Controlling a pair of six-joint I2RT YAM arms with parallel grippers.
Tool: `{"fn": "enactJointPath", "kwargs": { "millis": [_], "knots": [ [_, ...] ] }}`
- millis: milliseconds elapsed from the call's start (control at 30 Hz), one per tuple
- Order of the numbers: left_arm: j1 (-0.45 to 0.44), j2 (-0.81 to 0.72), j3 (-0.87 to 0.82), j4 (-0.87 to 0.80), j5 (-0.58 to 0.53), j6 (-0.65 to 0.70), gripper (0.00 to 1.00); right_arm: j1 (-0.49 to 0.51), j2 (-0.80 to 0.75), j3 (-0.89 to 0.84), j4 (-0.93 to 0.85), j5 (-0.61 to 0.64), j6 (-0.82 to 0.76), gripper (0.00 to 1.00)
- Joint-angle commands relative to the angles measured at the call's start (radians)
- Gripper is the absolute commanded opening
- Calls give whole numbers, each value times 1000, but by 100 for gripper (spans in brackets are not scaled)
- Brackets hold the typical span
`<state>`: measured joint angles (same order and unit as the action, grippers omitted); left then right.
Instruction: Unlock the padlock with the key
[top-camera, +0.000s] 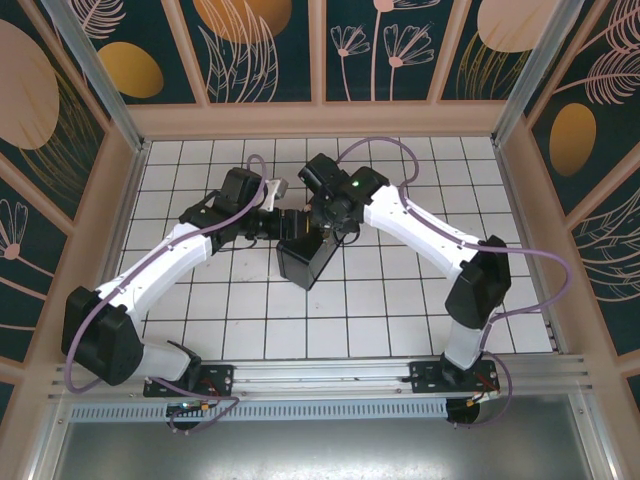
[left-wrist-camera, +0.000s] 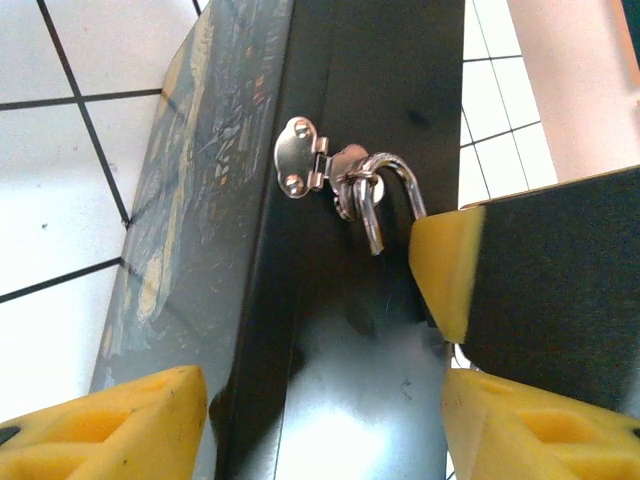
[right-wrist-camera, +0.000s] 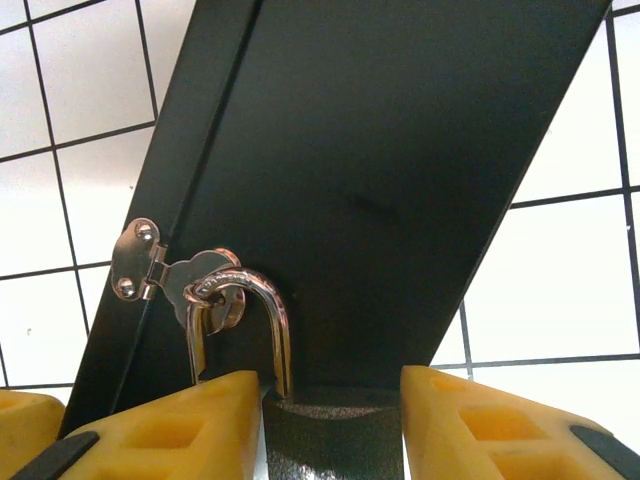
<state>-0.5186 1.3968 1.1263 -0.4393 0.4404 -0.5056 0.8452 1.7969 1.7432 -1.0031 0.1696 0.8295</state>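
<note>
The padlock has a dark grainy body, and my right gripper is shut on it. Its silver shackle passes through the hasp of the dark box. In the left wrist view one leg of the shackle ends free below the hasp, while the other runs behind the right gripper's yellow pad. My left gripper straddles the box across its thickness, pads against both faces. From above, both grippers meet at the box. The key is out of view.
The box lies in the middle of the white tiled table. Wooden walls close in the back and both sides. The painted lid faces left in the left wrist view.
</note>
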Motion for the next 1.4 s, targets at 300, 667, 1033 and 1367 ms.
{"fn": "enactJointPath", "kwargs": {
  "millis": [300, 667, 1033, 1367],
  "knots": [
    [-5, -38, -15, -7, 22, -1, 64, 4, 73, 21, -71, -2, -39, 40],
    [45, -42, -32, -5, 27, -5, 64, 12, 60, 7, -88, -11, -61, 47],
    [54, -30, -17, -2, 17, -13, 65, 24, 51, 54, -164, 56, -66, 50],
    [54, -10, -24, 2, 25, -1, 64, 5, 68, 233, -185, 61, -121, 52]
  ]
}}
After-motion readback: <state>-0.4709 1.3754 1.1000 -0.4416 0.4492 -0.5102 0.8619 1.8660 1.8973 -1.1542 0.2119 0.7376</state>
